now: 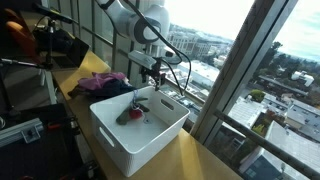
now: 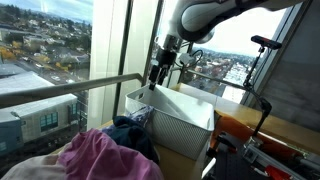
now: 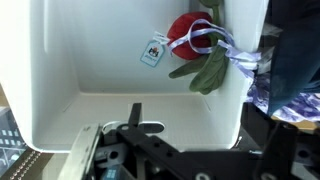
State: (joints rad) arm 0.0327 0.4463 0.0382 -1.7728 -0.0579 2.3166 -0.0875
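Red plush toy with green leaves lies on the floor of a white bin in an exterior view, towards the bin's far side. The bin stands on the wooden desk, along the desk edge that runs by the window. The gripper hangs over the bin's far rim, above the toy and well clear of it. Its jaws are apart with nothing between them. A heap of clothes in pink and purple lies on the desk just beyond the bin's far corner.

In an exterior view from the heap's side, the bin shows its ribbed outer wall and the upper part of its inner walls, and the toy is hidden inside. The gripper points down just above the bin's rim at the window-side corner. A pink cloth and a dark blue cloth of the heap lie in front, the blue one close against the bin wall.

In the wrist view, the toy rests in a corner of the bin floor against the side wall. A small light blue tag lies beside it and a purple and white ribbon trails over the rim. The bin's bare floor and walls fill much of the rest. The gripper comes in at the lower edge, spread and empty, apart from the toy.
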